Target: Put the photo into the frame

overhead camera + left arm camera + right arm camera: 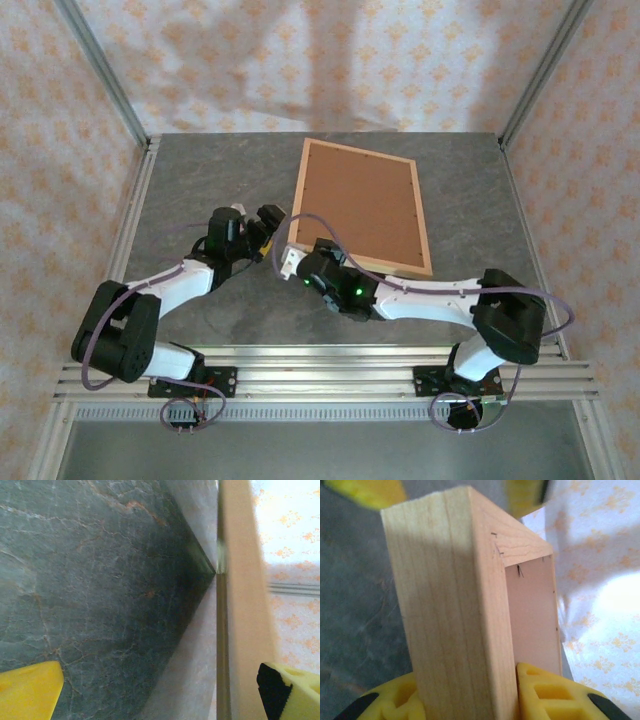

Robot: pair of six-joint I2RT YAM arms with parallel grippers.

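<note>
Grey table (pixel 200 180), seen from above: the frame (pixel 423 215) is held tilted up off it, back-up, right of centre, its brown board (pixel 360 205) seated inside the pale wood rails. You cannot tell whether the photo already lies under that board.

Your right gripper (pixel 298 258) reaches across from the right base and is clamped on the frame's near-left corner. Its wrist view shows the wood corner pinched between the yellow fingers (pixel 545 690), with a recessed pinkish face visible inside the rails.

Your left gripper (pixel 268 232) sits just beside the frame's left rail, jaws spread wide with nothing in them. Its wrist view has one yellow fingertip (pixel 27 690) over the bare table and the other beyond the rail, so the rail stands between them, closer to the far finger.

Judged from this, you are handling the frame rather than loading it: one arm lifts the corner while the other is placed to take the left rail. With the board in place, the likely choices are to finish by turning the frame over or to lift the board out first. Nothing here settles which.

Either way, the next move asks you to close the left jaws squarely on the rail, not the board, and to move both arms together so the one-corner grip does not twist the frame.
</note>
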